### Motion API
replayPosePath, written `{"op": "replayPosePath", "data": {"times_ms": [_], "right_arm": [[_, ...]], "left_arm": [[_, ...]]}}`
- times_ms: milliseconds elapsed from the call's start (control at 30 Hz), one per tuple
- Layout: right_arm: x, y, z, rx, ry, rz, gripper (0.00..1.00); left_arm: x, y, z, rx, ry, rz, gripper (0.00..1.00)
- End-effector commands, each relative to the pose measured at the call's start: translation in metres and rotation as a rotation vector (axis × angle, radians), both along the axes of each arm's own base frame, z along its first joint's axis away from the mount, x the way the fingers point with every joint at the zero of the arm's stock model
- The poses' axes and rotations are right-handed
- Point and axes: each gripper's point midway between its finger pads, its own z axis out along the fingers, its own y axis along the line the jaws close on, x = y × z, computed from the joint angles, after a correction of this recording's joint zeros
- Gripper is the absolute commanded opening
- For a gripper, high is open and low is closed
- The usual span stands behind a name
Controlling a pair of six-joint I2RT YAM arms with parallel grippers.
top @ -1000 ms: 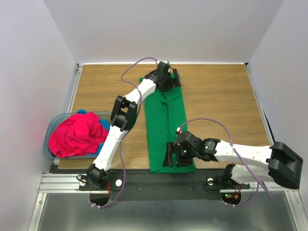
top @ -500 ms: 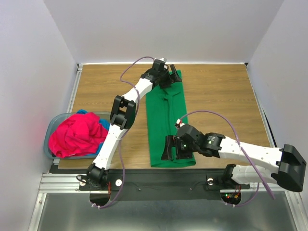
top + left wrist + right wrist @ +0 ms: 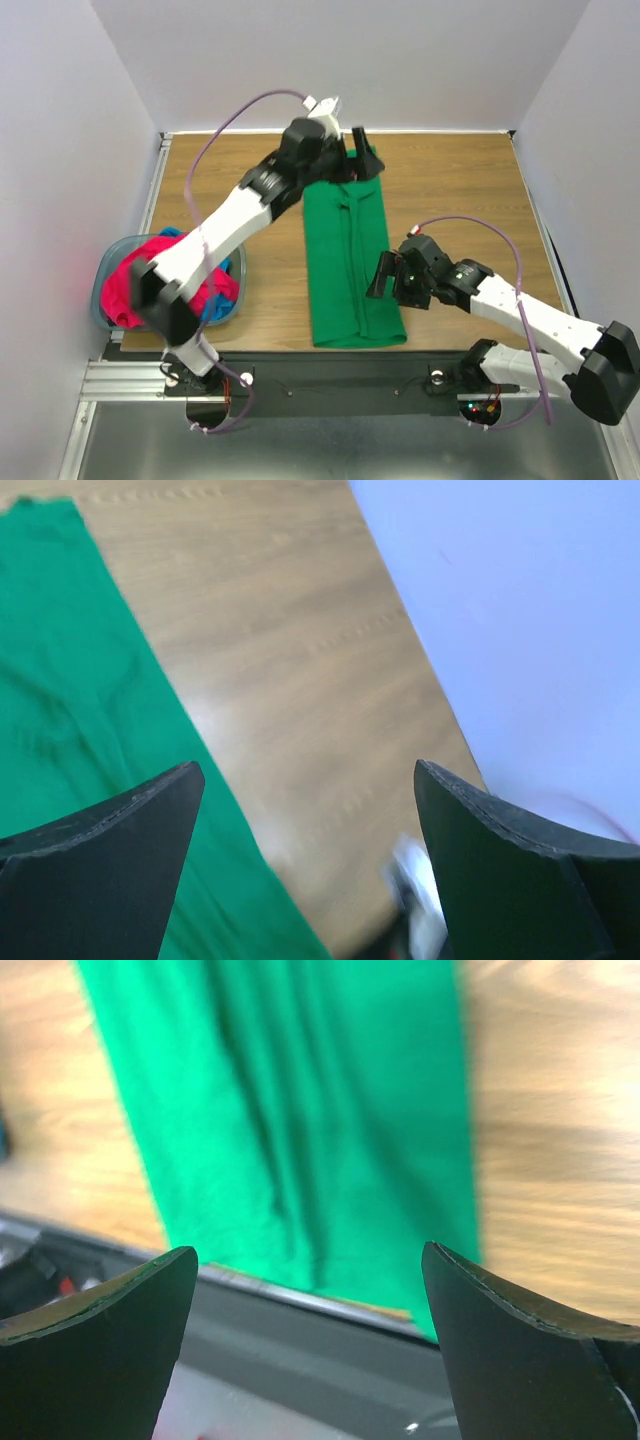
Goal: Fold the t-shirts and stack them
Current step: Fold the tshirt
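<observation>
This is a robotics lab test cell, not a home. A wood-grain table [image 3: 470, 200] is boxed in along its left, far and right edges by plain white panels [image 3: 350, 60]. A slotted aluminium rail [image 3: 120, 378] runs along the near edge, with the left arm [image 3: 225, 225] and right arm [image 3: 520, 315] bolted to it. Purple cables [image 3: 262, 96] loop off the arms. A bare circuit board [image 3: 480, 410] with lit lamps sits by the right base.

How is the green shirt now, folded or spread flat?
Partly folded: the green shirt lies on the table as a long narrow strip, no sleeves sticking out, not yet folded crosswise.
</observation>
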Motion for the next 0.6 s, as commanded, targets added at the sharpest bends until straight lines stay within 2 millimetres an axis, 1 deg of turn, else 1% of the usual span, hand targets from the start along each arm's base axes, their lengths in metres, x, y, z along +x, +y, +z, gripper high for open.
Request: {"op": "replayPosePath", "data": {"times_ms": [0,67,100,133,167,200,233,267,300,367,400,467,533,567], "right_arm": [[-0.009,-0.014,-0.011,-0.04,0.041,0.032,1.0],[-0.013,-0.018,-0.015,-0.045,0.052,0.036,0.98],[-0.015,-0.02,-0.017,-0.044,0.061,0.037,0.93],[-0.02,-0.022,-0.022,-0.048,0.08,0.039,0.91],[-0.023,-0.024,-0.027,-0.053,0.093,0.037,0.9],[-0.026,-0.027,-0.032,-0.061,0.111,0.035,0.88],[-0.032,-0.031,-0.04,-0.074,0.137,0.032,0.86],[-0.034,-0.033,-0.044,-0.08,0.15,0.029,0.86],[-0.036,-0.035,-0.046,-0.08,0.16,0.022,0.86],[-0.042,-0.039,-0.054,-0.088,0.184,0.006,0.86],[-0.043,-0.04,-0.055,-0.089,0.186,0.005,0.86],[-0.046,-0.041,-0.056,-0.08,0.195,0.0,0.86],[-0.052,-0.044,-0.062,-0.082,0.214,-0.006,0.85],[-0.056,-0.047,-0.067,-0.083,0.229,-0.018,0.84]], "left_arm": [[-0.071,0.042,-0.064,0.107,0.102,0.116,0.99],[-0.101,0.053,-0.091,0.107,0.182,0.119,0.98],[-0.134,0.062,-0.121,0.129,0.242,0.098,0.98],[-0.144,0.069,-0.133,0.118,0.284,0.146,0.98],[-0.16,0.076,-0.134,0.092,0.297,0.145,0.98],[-0.185,0.085,-0.171,0.141,0.363,0.134,0.98],[-0.198,0.088,-0.18,0.123,0.413,0.145,0.98],[-0.21,0.092,-0.188,0.124,0.44,0.139,0.98],[-0.23,0.1,-0.204,0.142,0.482,0.128,0.98],[-0.251,0.109,-0.221,0.136,0.558,0.14,0.98],[-0.26,0.11,-0.225,0.139,0.58,0.13,0.99],[-0.274,0.111,-0.234,0.144,0.613,0.12,0.98],[-0.283,0.116,-0.247,0.157,0.657,0.137,0.98],[-0.287,0.119,-0.257,0.175,0.679,0.147,0.95]]}}
